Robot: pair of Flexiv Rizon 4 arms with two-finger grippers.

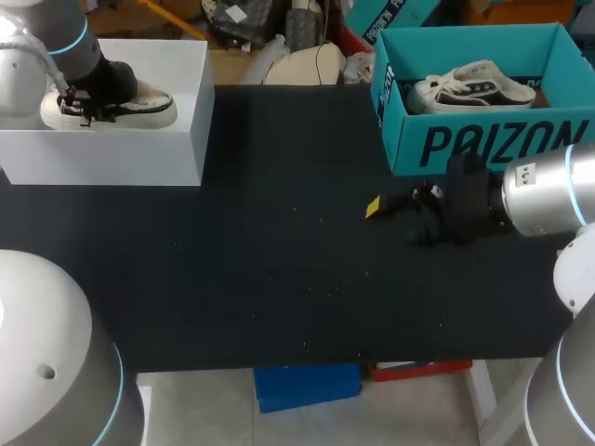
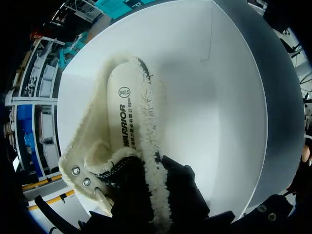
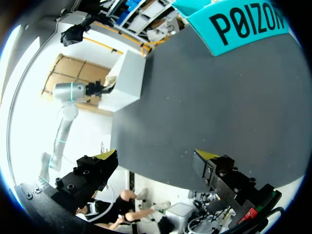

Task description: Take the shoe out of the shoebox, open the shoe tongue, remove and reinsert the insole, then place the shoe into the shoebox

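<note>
1. Shoe (image 1: 139,104) is being lowered sole-down into the open white box (image 1: 139,153). The left gripper (image 1: 98,88) is planted on its laced part, and that claw is clamped there.
2. The insole (image 2: 124,117) lies flat inside the fleece lining (image 2: 146,109). I take the step in hand to be placing the shoe into the white box.
3. To do it well, I would set the shoe down flat rather than let it drop, so the shoe does not tip over in the white box.
4. The right gripper (image 3: 157,156) hangs wide open and empty over the table (image 1: 279,260), well apart from the white box. It would help to bring it to the box to steady the heel.
5. The shoebox (image 1: 483,149) stands well apart from the white box and already holds a second shoe (image 1: 474,85).
</note>
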